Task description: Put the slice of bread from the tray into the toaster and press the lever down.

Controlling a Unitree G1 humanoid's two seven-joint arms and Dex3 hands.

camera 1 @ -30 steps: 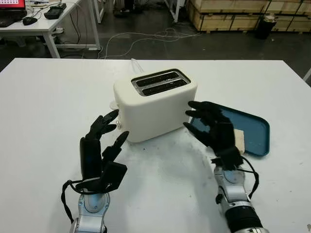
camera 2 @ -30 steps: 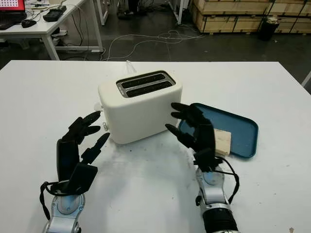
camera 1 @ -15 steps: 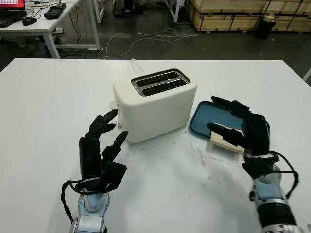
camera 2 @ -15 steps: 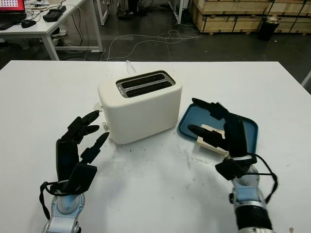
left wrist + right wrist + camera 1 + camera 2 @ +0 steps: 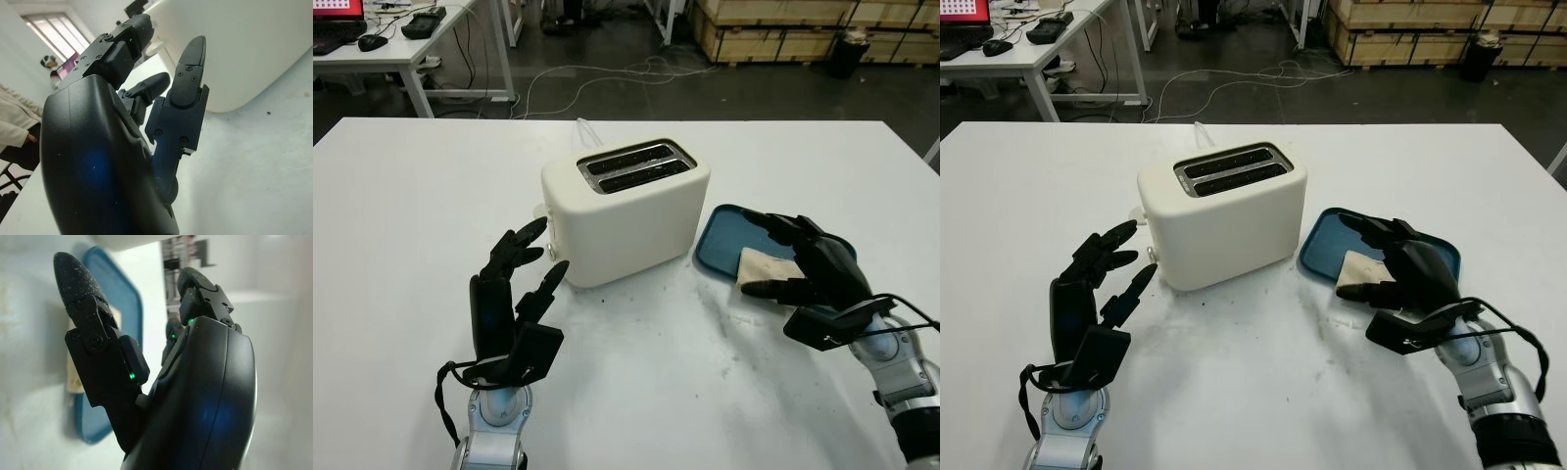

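A cream two-slot toaster (image 5: 626, 211) stands mid-table with both slots empty. To its right lies a blue tray (image 5: 724, 235) with a slice of bread (image 5: 759, 264) at its near edge. My right hand (image 5: 798, 264) is open and hovers just over the tray, its thumb below the bread and its fingers above it, partly hiding the slice. My left hand (image 5: 519, 284) is open and held upright near the toaster's left end, close to the lever knob (image 5: 1152, 255).
The white table (image 5: 411, 215) has free room to the left and in front. Beyond its far edge are a floor with cables (image 5: 607, 78), a desk (image 5: 391, 49) and wooden crates (image 5: 773, 29).
My right hand has swung from in front of the toaster rightward over the tray and lowered around the bread. The left hand has barely moved.
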